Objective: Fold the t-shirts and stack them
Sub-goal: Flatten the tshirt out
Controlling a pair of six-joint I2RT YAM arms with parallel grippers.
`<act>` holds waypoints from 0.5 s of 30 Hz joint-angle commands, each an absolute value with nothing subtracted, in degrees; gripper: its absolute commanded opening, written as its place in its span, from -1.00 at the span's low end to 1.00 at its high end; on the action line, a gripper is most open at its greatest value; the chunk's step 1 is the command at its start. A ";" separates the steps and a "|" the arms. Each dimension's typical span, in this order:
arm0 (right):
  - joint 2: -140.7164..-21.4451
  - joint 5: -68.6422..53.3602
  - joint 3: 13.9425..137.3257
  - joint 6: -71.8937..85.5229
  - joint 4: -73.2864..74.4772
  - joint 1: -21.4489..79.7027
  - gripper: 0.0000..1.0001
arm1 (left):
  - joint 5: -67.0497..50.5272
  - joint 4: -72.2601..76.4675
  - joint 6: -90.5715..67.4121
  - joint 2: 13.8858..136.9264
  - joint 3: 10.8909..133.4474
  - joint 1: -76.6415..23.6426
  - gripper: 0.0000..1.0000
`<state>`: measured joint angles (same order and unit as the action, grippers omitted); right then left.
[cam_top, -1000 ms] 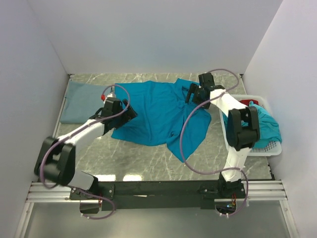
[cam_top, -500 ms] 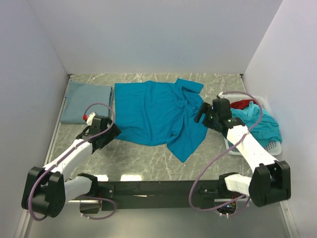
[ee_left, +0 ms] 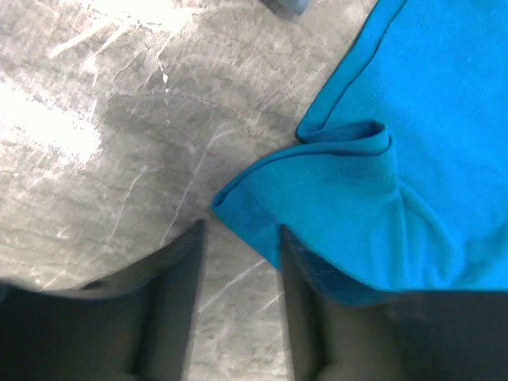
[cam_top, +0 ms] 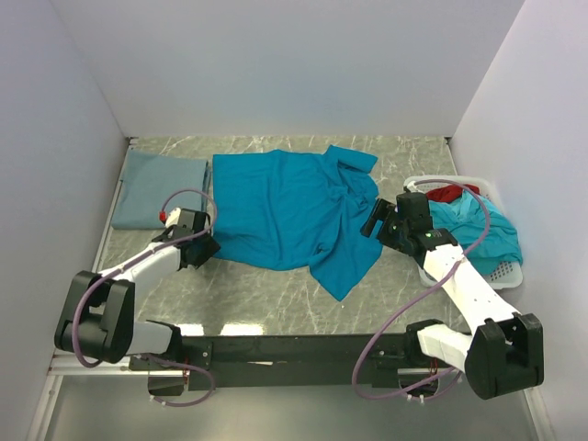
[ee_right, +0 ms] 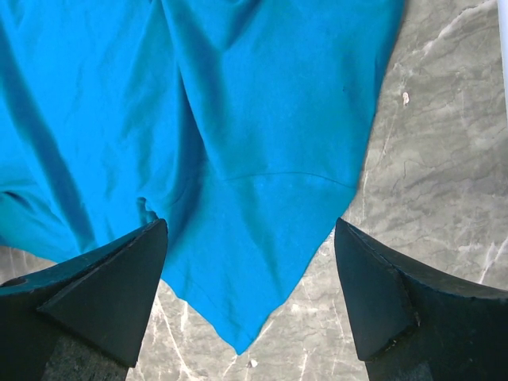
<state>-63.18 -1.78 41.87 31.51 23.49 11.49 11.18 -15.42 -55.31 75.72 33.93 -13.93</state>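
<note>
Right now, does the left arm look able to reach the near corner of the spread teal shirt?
Probably yes. The left fingers stand on either side of that corner of the teal shirt, close above the marble table, and nothing lies over it.

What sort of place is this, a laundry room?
Probably a robot test booth: plain white walls box in a marble-patterned table, a left arm and right arm are bolted at its near edge, and a teal t-shirt lies spread out.

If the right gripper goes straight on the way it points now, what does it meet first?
Probably the teal shirt, whose corner lies ahead of the right gripper; depth is unclear.
</note>
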 commanded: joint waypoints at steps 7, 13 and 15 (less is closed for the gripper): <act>-63.19 -1.93 41.40 31.55 22.23 11.87 0.82 | 10.02 -14.59 -54.58 79.80 36.03 -13.89 -0.37; -61.79 -1.85 40.96 30.85 23.29 11.86 0.81 | 10.98 -15.73 -55.19 82.88 37.96 -13.89 -0.36; -61.00 -1.50 40.78 30.67 23.90 11.87 0.81 | 11.08 -16.43 -55.20 83.67 38.32 -13.89 -0.36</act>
<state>-62.96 -2.00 41.30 31.46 23.62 11.49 10.46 -14.24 -55.20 81.54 37.78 -13.93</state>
